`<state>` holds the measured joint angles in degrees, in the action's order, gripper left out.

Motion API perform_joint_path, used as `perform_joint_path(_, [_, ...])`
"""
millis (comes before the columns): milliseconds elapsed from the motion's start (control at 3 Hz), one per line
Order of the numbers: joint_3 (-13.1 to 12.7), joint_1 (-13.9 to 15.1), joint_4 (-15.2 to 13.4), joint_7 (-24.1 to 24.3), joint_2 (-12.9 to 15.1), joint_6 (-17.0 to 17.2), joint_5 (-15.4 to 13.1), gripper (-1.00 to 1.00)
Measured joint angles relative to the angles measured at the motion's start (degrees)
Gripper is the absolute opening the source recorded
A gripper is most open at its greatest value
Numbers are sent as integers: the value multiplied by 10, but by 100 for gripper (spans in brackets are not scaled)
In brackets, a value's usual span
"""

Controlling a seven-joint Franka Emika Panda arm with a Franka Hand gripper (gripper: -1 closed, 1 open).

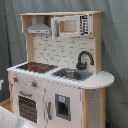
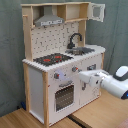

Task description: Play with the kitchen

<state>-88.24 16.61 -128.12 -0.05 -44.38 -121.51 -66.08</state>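
Gripper point(image 2: 80, 76) short of the kitchen point(image 2: 45, 90) front

front: the claw point(image 2: 80, 76) is free, short of the kitchen | worktop over hob: open

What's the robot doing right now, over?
Gripper short of the kitchen front. Oven door shut. Nothing in the way.

Kitchen point(image 1: 60, 85): white body, light-wood frame, white brick-patterned backsplash point(image 1: 57, 50). Faucet point(image 1: 84, 59) black. Hob point(image 2: 52, 59) black, red rings. Hood point(image 1: 39, 29) grey. Backdrop point(image 1: 116, 45) grey-green.
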Motion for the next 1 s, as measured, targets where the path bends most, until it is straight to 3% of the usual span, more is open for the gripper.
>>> perform_joint_path(1000, [141,-139,5,-50,-4,107,-2,100])
